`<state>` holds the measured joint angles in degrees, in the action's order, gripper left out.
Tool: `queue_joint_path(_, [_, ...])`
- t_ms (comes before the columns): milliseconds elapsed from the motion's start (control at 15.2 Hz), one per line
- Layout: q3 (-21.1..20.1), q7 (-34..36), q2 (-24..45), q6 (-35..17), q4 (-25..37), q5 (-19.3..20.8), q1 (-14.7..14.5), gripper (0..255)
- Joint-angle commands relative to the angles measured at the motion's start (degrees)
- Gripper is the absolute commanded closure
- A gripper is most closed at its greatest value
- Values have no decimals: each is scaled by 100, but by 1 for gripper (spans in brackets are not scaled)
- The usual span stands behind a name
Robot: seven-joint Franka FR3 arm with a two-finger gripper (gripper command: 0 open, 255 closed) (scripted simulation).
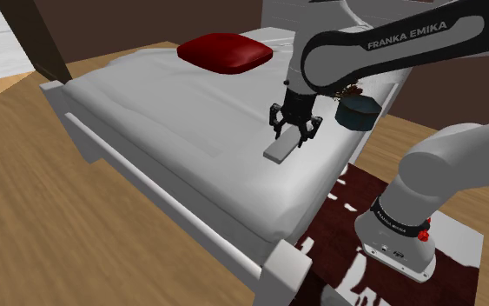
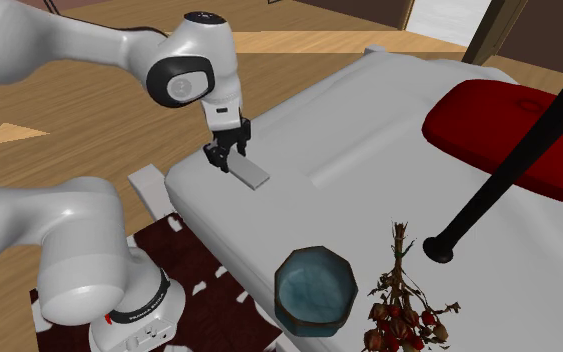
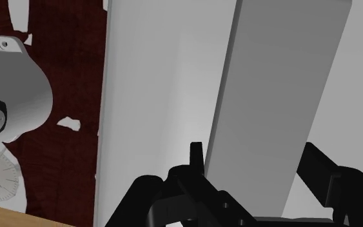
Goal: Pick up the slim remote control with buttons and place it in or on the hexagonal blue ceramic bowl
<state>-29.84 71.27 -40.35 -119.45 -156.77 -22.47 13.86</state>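
In the wrist view the gripper (image 3: 254, 158) has its two black fingers standing apart, one on each side of the near end of the remote (image 3: 283, 84). The remote is a plain grey slab, and I can make out no buttons on it. One fingertip (image 3: 197, 153) sits just beside one long edge and the other is close at the opposite edge. I cannot tell whether either pad touches yet, so I judge that nothing is held and the step in hand is the grasp. To do it well, the fingers should close across the narrow width, squarely on the two long edges. They should also sit low enough to catch the thin sides rather than slide over the top face. The remote lies flat on the white bed (image 1: 190, 130), near the edge on the stand's side. Because the grip falls at one end rather than the middle, the free end may droop or swing on the lift. A slow, straight rise before any sideways travel would guard against that. Farther along the same bed, well apart from the remote, stands the blue hexagonal bowl (image 2: 294, 312), with a dried sprig (image 2: 401, 290) just beside it. The carry should clear the bowl's rim and keep off the sprig. Beyond both lies the red pillow (image 1: 225, 52), out of the path
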Motion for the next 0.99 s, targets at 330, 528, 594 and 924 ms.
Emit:
queue_joint_path(330, [200,28,-233,649,418,160,34,255])
queue_joint_path(528, [277,39,-302,903,604,223,51,255])
queue_joint_path(594, [302,43,-321,986,668,244,57,255])
queue_joint_path(924, [419,64,-388,1388,1003,344,89,255])
